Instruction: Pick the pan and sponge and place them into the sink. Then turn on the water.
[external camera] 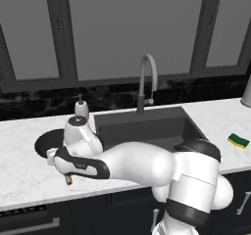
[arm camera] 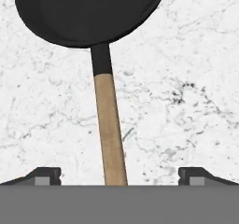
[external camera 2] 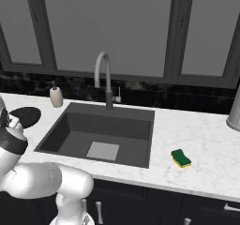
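The black pan (arm camera: 88, 13) lies on the white marble counter, its wooden handle (arm camera: 109, 129) running down toward me. My gripper (arm camera: 119, 176) is open, and its two fingertips (arm camera: 46, 175) stand wide on either side of the handle without touching it. From the left base view the pan (external camera: 46, 142) sits left of the sink (external camera: 142, 126), with my hand low over its handle tip (external camera: 68, 180). The yellow-green sponge (external camera: 238, 141) (external camera 2: 180, 158) rests on the counter right of the sink (external camera 2: 108, 125). The faucet (external camera 2: 105, 78) stands behind the basin with no stream running.
A soap dispenser (external camera: 81, 109) (external camera 2: 56, 96) stands at the sink's back left corner, close to the pan (external camera 2: 26, 116). A grey vessel (external camera 2: 234, 111) sits at the far right. A pale drain plate (external camera 2: 103, 150) lies on the basin floor. Dark windows back the counter.
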Motion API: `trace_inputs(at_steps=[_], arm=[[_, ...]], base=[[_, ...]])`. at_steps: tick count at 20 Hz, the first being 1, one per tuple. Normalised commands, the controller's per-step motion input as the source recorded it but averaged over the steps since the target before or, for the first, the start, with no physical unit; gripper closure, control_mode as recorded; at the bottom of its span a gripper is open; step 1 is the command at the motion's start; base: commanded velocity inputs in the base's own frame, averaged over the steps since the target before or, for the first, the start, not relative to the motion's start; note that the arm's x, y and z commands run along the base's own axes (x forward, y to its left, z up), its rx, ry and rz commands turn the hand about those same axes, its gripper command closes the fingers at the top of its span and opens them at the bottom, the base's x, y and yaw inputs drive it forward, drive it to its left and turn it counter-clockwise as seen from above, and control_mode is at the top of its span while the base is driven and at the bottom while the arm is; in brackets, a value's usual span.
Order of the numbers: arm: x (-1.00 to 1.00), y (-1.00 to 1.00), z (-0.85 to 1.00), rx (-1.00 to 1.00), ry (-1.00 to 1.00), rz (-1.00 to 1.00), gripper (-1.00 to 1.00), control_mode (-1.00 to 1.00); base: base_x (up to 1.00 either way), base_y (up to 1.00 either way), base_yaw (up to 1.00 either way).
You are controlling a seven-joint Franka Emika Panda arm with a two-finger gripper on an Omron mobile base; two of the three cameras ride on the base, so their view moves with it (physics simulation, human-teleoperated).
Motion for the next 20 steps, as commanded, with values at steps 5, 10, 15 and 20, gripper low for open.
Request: trace_inputs(at_steps=[5,10,15,20], arm=[[0.25,0.32,-0.31,-0.03,0.0,0.0,-1.0,-1.0],[0.25,0.24,-0.3,-0.03,0.0,0.0,-1.0,-1.0],[0.24,0.21,-0.3,-0.03,0.0,0.0,-1.0,-1.0],[0.22,0.23,-0.33,-0.03,0.0,0.0,-1.0,-1.0]], base=[[0.0,0.0,0.0],[0.0,0.0,0.0],[0.0,0.0,0.0],[0.0,0.0,0.0]])
